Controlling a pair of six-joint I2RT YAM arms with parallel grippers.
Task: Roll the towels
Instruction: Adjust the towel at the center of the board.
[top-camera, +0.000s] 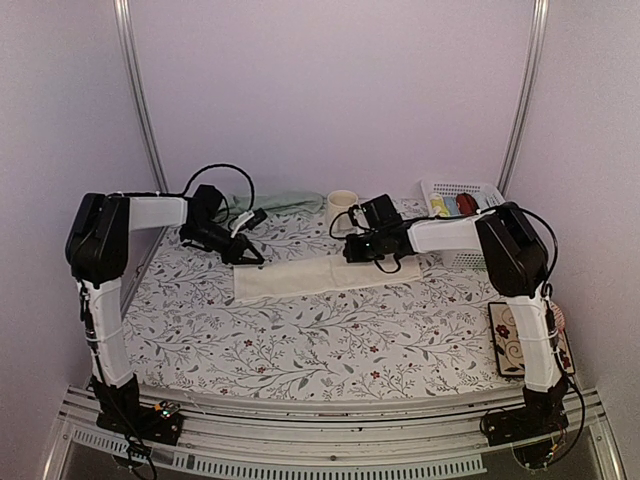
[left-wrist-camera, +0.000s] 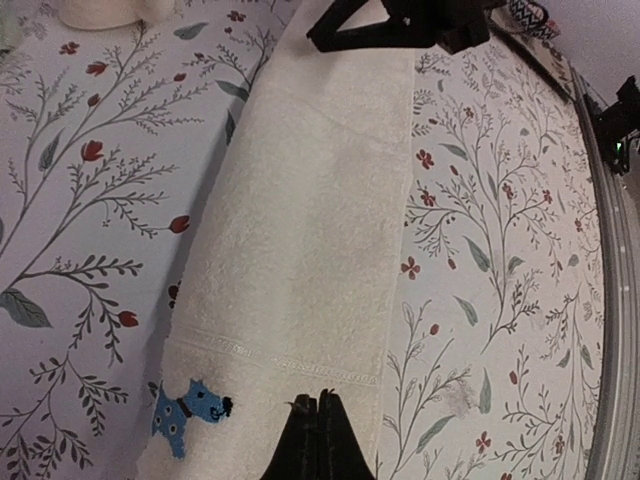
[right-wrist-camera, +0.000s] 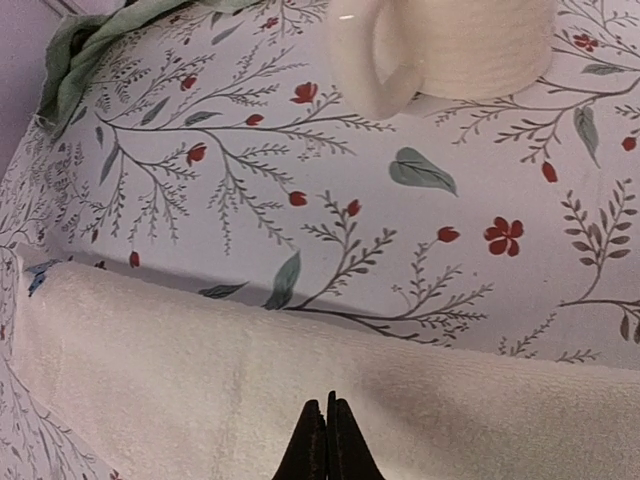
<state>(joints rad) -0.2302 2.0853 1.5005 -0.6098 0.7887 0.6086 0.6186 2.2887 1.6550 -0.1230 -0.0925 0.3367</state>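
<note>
Top external showed left gripper (top-camera: 257, 259) and right gripper (top-camera: 352, 254) shut, with cream towel (top-camera: 310, 276) beneath them; rolling together seemed next.

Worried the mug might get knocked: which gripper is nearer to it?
Right. The right gripper is near the middle of the cream towel, close to the mug; the left gripper is at the towel's left end.

Pale lilac walls (top-camera: 330, 90) close the scene from 9 through 12 to 3 o'clock (softly, evenly lit). Two metal poles (top-camera: 140, 100) rise at 11 and 1 o'clock. A floral tablecloth (top-camera: 300, 345) covers the table; an aluminium rail (top-camera: 330, 445) runs along 6 o'clock.
</note>
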